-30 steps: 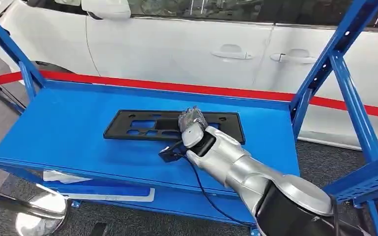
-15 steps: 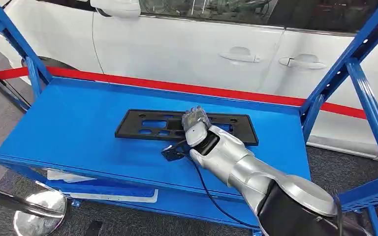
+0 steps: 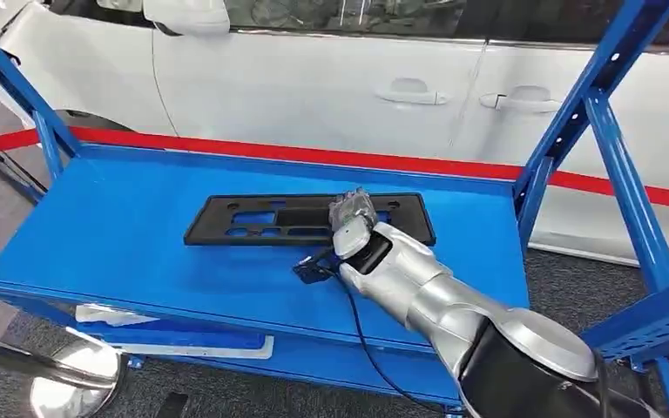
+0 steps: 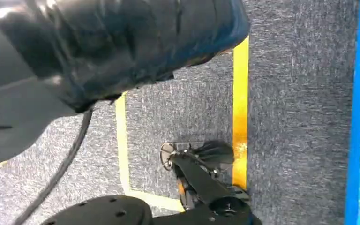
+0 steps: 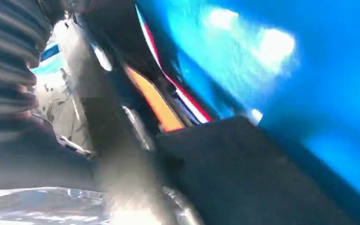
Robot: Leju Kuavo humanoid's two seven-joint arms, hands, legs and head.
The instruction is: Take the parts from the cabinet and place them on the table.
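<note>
**Right hand on the black part**

While the right hand rested on the black plastic part, its grip could not be told. Under both lay the blue cabinet shelf; beyond the hand stood a white car.

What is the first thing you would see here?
The big silver right arm, whose right hand rests on a long black part. That part lies flat in the middle of a bright blue shelf. Right behind the shelf stands a white car.
</note>
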